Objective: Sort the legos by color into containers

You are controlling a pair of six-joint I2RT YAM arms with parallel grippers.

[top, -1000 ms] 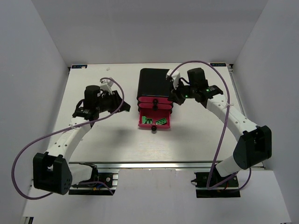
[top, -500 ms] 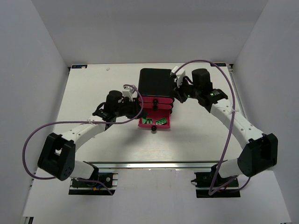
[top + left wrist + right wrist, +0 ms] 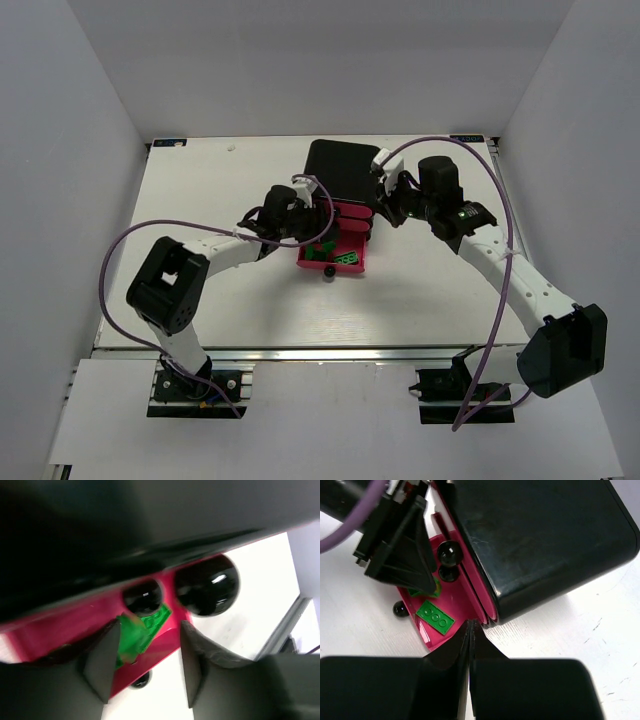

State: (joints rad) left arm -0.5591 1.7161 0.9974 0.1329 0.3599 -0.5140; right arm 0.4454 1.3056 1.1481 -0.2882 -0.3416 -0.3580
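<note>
Left gripper (image 3: 149, 628): over the pulled-out bottom drawer (image 3: 463, 607), fingers apart. A green lego (image 3: 141, 636) sits between them; I cannot tell whether it touches either finger. A second green lego (image 3: 435, 616) lies flat in that drawer. Right gripper (image 3: 470, 628): fingers together, just beside the black casing (image 3: 540, 535).

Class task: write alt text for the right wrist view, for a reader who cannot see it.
The shut right tool points at the spot where an open pink drawer leaves its black casing. A green lego lies in the drawer. The left tool reaches into it from the upper left.
</note>
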